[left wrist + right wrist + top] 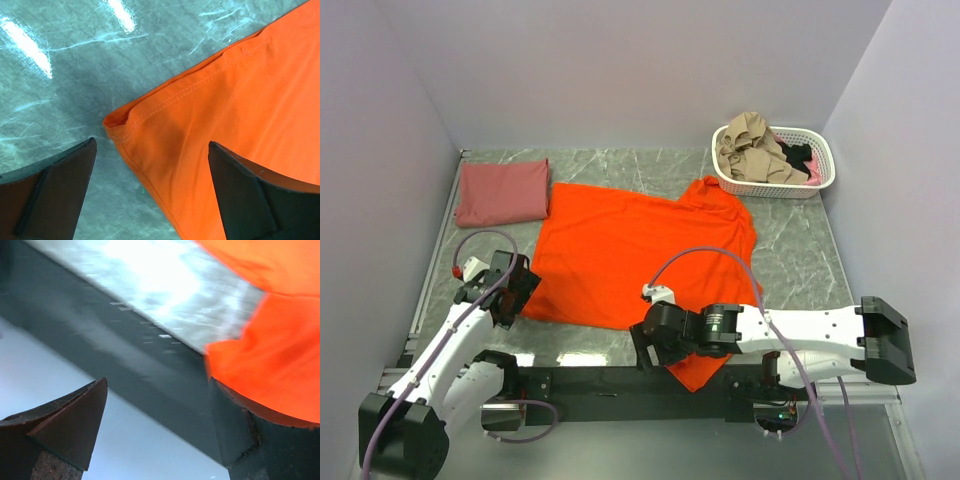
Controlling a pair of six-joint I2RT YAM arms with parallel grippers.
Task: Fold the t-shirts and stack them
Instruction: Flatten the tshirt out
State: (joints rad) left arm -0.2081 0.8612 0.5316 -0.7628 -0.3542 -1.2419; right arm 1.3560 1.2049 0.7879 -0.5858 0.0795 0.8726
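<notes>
The bright orange-red t-shirt lies spread on the marble table, its near right part hanging over the front edge. The dusty brick-red t-shirt lies folded to a rectangle at the back left. My left gripper is open just above the orange shirt's near left corner, with one finger over the cloth and one over bare table. My right gripper is open and empty at the table's front edge, beside the overhanging orange cloth.
A white slotted basket with tan, black and pink clothes stands at the back right. A dark rail runs along the table's front edge. Grey walls close the table on three sides.
</notes>
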